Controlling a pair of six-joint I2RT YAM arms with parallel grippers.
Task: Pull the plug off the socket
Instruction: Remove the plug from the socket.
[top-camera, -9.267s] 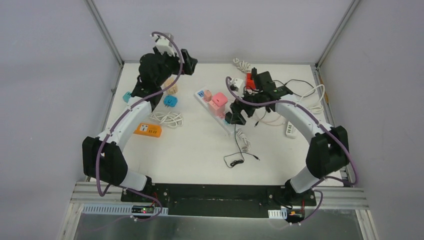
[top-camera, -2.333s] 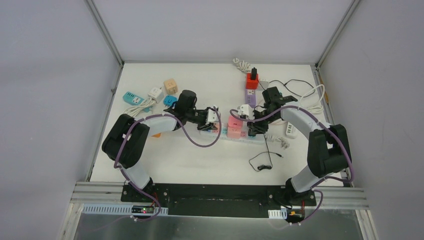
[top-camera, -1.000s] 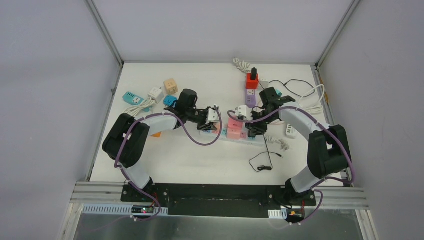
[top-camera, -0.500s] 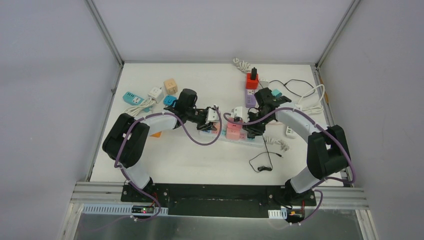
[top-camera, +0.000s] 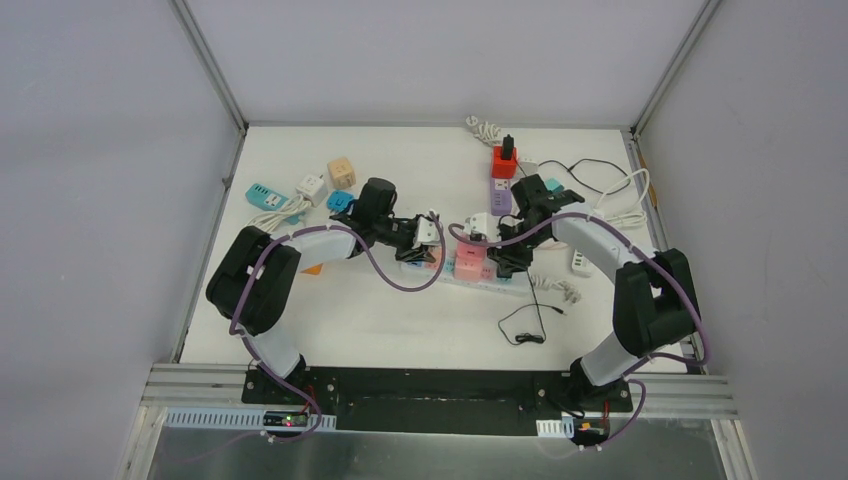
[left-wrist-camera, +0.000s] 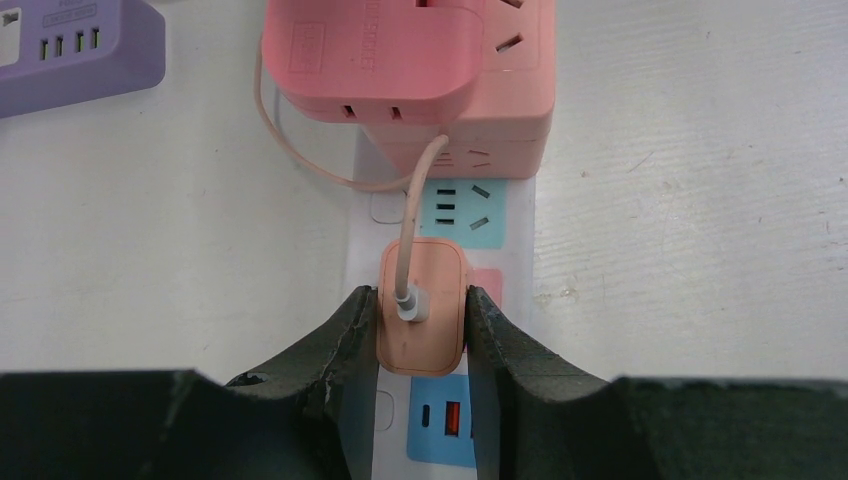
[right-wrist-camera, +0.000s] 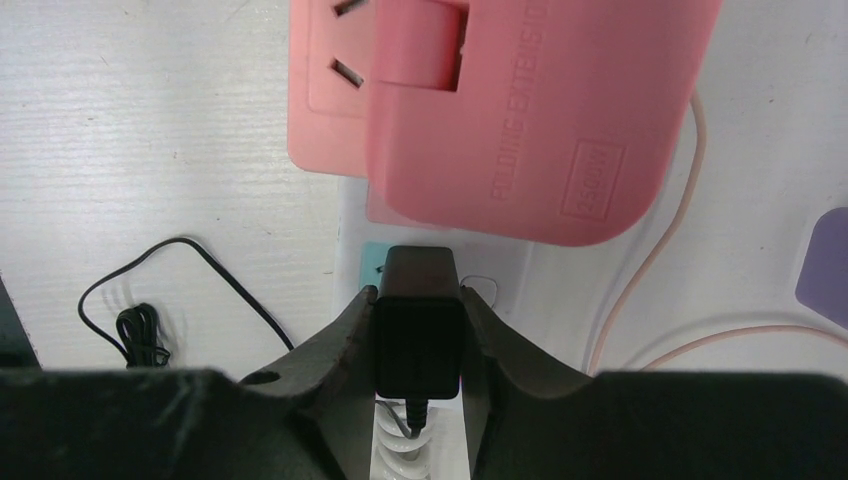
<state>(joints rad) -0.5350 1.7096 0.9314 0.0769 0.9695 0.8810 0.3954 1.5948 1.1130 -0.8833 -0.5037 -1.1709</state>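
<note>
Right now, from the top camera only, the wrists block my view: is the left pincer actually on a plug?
Observer: Yes. The left pincer is shut on a peach plug, one finger on each side.
Operator: What's next to it on the strip?
Observer: A bare blue-faced socket, then a pink adapter further along the white power strip.
Operator: And the right side?
Observer: The right pincer is shut on a black plug, right beside the pink adapter.
</note>
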